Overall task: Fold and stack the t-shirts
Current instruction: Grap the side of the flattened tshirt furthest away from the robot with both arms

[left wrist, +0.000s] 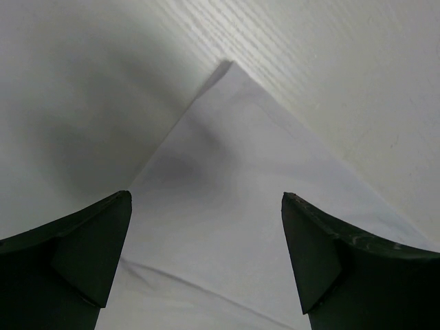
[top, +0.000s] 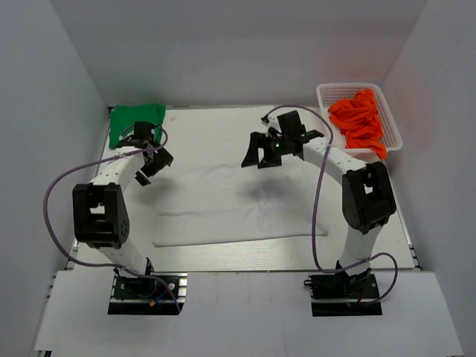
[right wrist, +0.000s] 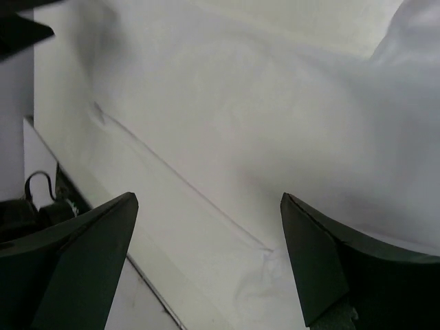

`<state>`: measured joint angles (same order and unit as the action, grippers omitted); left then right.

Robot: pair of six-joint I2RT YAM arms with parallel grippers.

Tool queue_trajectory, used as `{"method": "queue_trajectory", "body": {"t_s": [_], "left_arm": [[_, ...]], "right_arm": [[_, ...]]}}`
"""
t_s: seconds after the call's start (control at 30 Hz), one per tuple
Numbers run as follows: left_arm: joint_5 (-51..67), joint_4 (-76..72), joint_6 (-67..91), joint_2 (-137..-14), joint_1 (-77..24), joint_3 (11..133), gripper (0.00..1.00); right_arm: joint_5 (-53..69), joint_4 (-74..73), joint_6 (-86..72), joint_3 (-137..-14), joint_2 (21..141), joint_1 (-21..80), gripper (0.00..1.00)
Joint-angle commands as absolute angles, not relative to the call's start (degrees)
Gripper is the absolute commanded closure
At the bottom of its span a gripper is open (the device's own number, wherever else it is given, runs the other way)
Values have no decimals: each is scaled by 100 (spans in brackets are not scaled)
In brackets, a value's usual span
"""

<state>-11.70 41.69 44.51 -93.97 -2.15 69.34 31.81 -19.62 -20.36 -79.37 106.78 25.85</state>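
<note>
The white shirt [top: 238, 208] lies flat mid-table, its long axis running left to right across both arms. Its far left corner points away between the spread, empty fingers of the left tool [left wrist: 206, 196]. The right tool [right wrist: 210, 199], likewise spread and empty, hangs by the far edge toward the right. Each arm is thus nearest its own end of that edge. The green shirt [top: 136, 123] sits at the table's [top: 216, 119] back left corner, just beyond the left tool.

Spread t-shirt [top: 230, 204] lies flat at centre of counter [top: 223, 119]. Folded t-shirt [top: 126, 119] sits at far left corner. Basket [top: 349, 86] at far right corner holds crumpled cloths [top: 358, 119].
</note>
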Motion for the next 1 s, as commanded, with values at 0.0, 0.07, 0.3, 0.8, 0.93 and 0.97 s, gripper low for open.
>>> {"method": "queue_trajectory", "body": {"t_s": [0.0,0.07,0.3,0.8,0.93,0.97], "left_arm": [[-1301,3578,4438,-9711,-53,7224,0],[-1239,3489,4342,-10132,-1,7381,0],[-1406,3420,4236,-11047,53,7813,31],[-757,2989,3701,-11355,158,7813,97],[-554,2936,3700,-11408,158,7752,100],[-554,2936,3700,-11408,158,7752,100]], "right_arm": [[2394,-2381,-2012,-8674,10634,2365,10],[2224,-2487,-2223,-9069,10827,2277,10],[2048,-2574,-2408,-9588,11153,1864,10],[125,-2733,-1707,-10704,12268,1644,10],[-263,-2540,-1521,-11371,12822,1652,12],[-377,-2479,-1468,-11547,13084,1661,12]]}}
